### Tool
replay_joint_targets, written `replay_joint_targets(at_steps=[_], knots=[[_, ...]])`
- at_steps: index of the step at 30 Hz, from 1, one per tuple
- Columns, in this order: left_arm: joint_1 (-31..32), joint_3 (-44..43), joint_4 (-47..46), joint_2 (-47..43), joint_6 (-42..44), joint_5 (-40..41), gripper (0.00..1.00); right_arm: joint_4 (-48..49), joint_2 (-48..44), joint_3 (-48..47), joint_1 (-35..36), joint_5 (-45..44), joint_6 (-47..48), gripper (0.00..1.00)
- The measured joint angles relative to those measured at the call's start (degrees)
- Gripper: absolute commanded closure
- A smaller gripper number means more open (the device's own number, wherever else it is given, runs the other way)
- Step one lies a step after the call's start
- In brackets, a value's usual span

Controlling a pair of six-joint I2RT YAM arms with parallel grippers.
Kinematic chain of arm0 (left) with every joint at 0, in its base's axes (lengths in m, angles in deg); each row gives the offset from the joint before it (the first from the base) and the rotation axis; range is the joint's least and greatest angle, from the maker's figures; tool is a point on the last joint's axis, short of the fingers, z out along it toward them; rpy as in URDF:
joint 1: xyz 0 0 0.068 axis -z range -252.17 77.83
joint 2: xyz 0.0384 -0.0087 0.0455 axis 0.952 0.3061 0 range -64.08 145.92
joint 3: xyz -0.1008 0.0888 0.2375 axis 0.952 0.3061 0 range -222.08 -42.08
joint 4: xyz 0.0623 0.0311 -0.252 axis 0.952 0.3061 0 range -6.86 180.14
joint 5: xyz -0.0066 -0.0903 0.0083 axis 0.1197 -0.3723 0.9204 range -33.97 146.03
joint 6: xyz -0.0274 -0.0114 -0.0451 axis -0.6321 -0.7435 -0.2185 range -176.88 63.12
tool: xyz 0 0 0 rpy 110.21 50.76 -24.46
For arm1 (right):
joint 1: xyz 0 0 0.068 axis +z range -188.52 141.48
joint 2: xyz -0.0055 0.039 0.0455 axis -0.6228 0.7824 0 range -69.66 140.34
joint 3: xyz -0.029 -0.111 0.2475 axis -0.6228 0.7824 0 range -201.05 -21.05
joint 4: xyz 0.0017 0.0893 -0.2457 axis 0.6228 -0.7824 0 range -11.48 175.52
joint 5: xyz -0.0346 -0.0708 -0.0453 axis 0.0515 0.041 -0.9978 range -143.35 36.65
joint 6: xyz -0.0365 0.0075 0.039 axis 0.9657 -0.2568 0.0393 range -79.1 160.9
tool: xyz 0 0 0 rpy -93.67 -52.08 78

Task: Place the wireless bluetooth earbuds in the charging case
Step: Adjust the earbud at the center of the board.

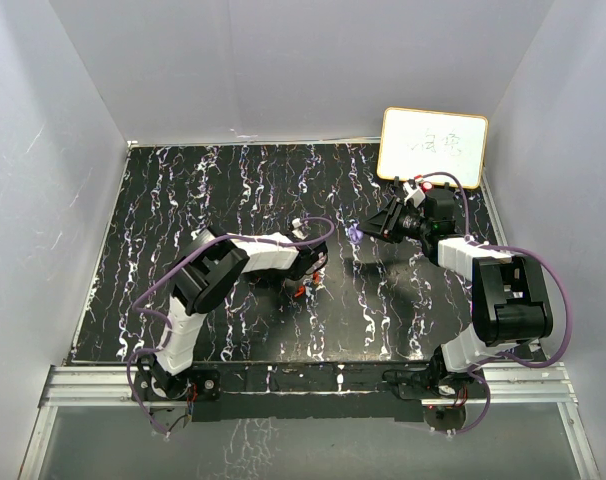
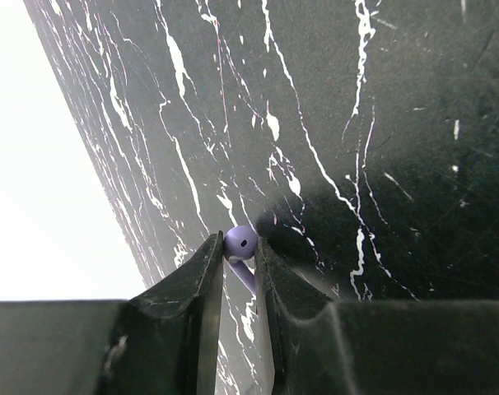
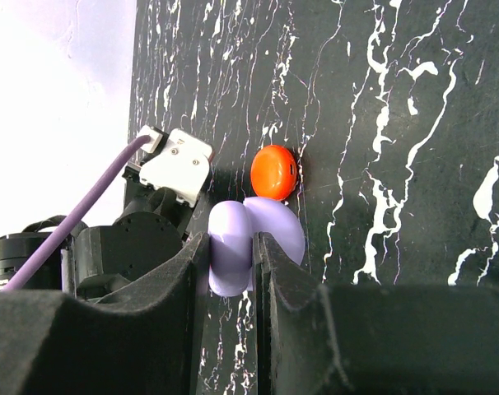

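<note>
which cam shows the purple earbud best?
Left wrist: the purple earbud is pinched in the left gripper, close and sharp. Top external is too far to make it out; right wrist doesn't show it.

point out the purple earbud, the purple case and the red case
purple earbud (image 2: 241,241): left wrist view, on its rounded head
purple case (image 3: 230,247): right wrist view, on its nearer half
red case (image 3: 274,172): right wrist view, on its domed top

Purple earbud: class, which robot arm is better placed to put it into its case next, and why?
Left. Its jaws are shut on the purple earbud, so it can carry it across. The right arm's jaws clamp the purple case, seemingly open, so it should likely hold that steady.
</note>
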Motion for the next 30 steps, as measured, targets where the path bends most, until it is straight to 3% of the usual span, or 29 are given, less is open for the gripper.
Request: replay_joint_targets(at_steps=[30], knots=[[0.0,-0.1,0.8,0.2,0.2,-0.1,0.82,0.0,0.0,0.0,-0.3,0.2,0.0,1.00]])
